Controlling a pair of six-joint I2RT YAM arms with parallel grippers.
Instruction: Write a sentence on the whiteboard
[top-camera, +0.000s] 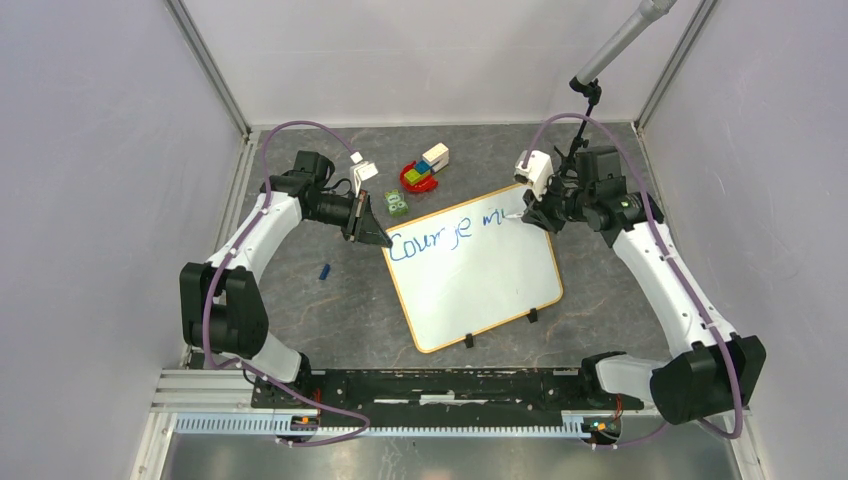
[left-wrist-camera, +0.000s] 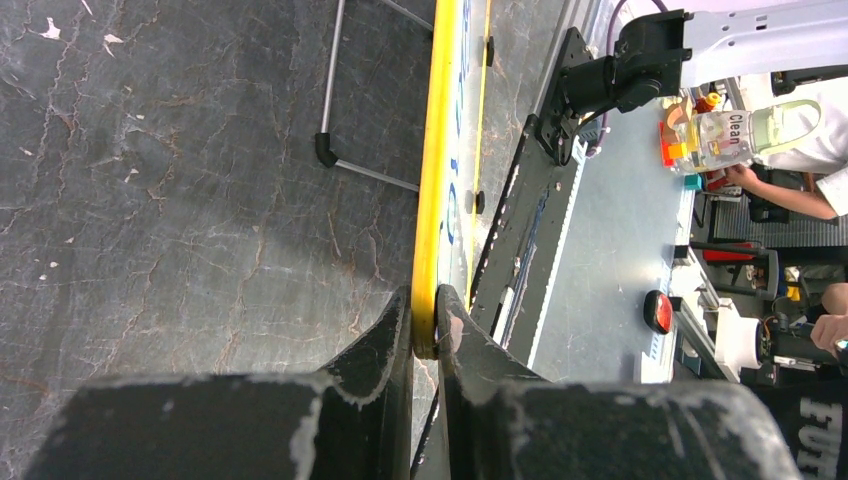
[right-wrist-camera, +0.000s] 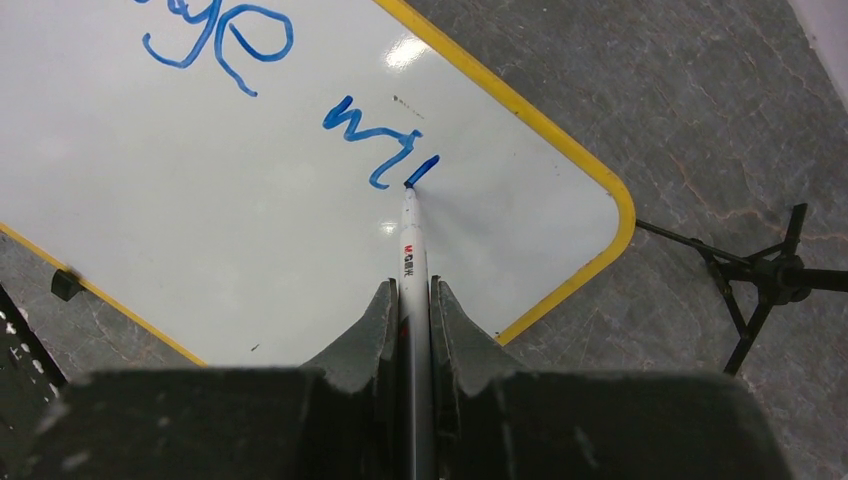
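I hold the whiteboard (top-camera: 480, 290), which lies tilted at centre frame in the top view. The left gripper (left-wrist-camera: 425, 320) is clenched on its yellow rim (left-wrist-camera: 432, 200) at the board's upper-left corner. The right gripper (right-wrist-camera: 408, 295) is clenched on the marker (right-wrist-camera: 411, 250), whose tip touches the board near its upper-right corner.

Hazards, as I judge them:
1. If the rim slips from the left jaws, the board shifts under the tip and the stroke distorts.
2. The line runs toward the upper-right rim, where little bare board remains. The tip could ride off the edge.
3. Excess downward pressure could push the marker back through the jaws.

Legible text:
- The sentence (top-camera: 440, 240) reads "Courage", then "m" plus one started stroke.
- The marker barrel carries a red logo, too small to read.
- A bottle (left-wrist-camera: 735, 135) at upper right of the left wrist view reads "Clear".
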